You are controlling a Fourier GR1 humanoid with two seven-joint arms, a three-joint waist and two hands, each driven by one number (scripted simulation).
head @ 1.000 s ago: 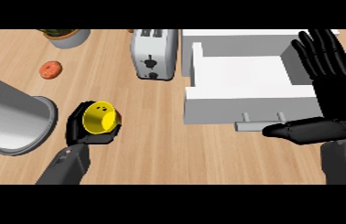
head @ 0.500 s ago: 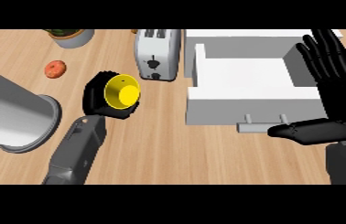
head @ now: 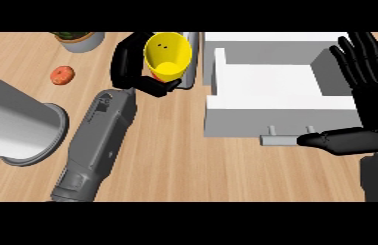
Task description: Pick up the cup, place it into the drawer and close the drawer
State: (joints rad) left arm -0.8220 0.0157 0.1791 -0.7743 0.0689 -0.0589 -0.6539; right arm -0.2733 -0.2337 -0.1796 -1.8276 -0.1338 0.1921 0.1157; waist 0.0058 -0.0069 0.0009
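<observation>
Between cup [head: 167, 54] and drawer [head: 269, 86], toaster [head: 190, 64]; pot [head: 26, 126] leftward

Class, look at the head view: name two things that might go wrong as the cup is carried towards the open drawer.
1. The left hand holds the yellow cup right in front of the toaster; swinging across might knock it.
2. The drawer's near wall stands between cup and compartment; a low carry might catch it.

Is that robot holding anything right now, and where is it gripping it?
Yes. Its left hand holds the yellow cup, fingers curled round the cup's side and lower part. The right hand is open and holds nothing.
</observation>
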